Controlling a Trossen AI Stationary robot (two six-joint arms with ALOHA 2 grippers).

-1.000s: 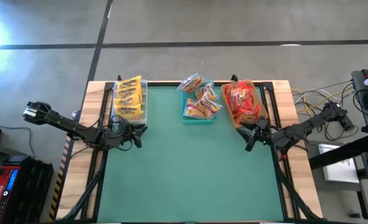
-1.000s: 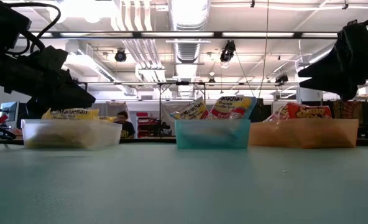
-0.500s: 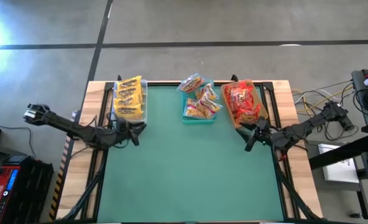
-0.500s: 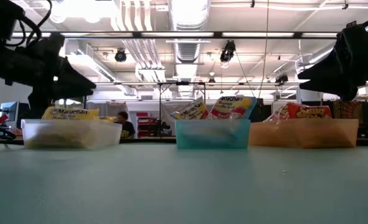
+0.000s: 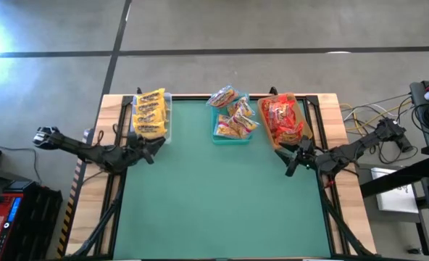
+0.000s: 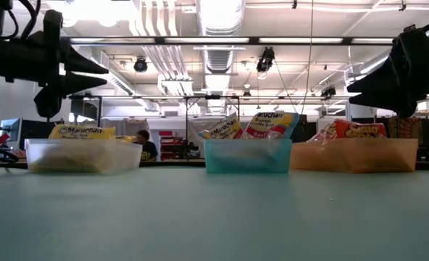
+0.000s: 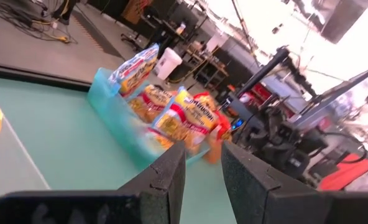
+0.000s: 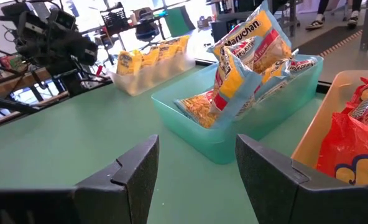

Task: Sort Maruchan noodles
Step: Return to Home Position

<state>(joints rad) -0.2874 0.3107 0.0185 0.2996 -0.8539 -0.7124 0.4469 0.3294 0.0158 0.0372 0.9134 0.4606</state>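
The Maruchan noodles lie sorted in three bins along the table's far edge. Yellow packets fill the clear bin, multicoloured packets stand in the teal bin, and red packets fill the tan bin. My left gripper hovers open above the table, just in front of the clear bin, with nothing between its fingers. My right gripper hovers open in front of the tan bin, also holding nothing, its fingers pointing toward the teal bin.
The green mat stretches bare from the bins to the near edge. Wooden strips and black frame rails run along both sides. Cables and equipment lie off the table at the right. A person sits far behind in the room.
My left gripper has risen well above the table and drawn back a little toward the left edge and the clear bin, rolling about its own axis as it went. Its fingers have kept the same gap. My right gripper has kept still.
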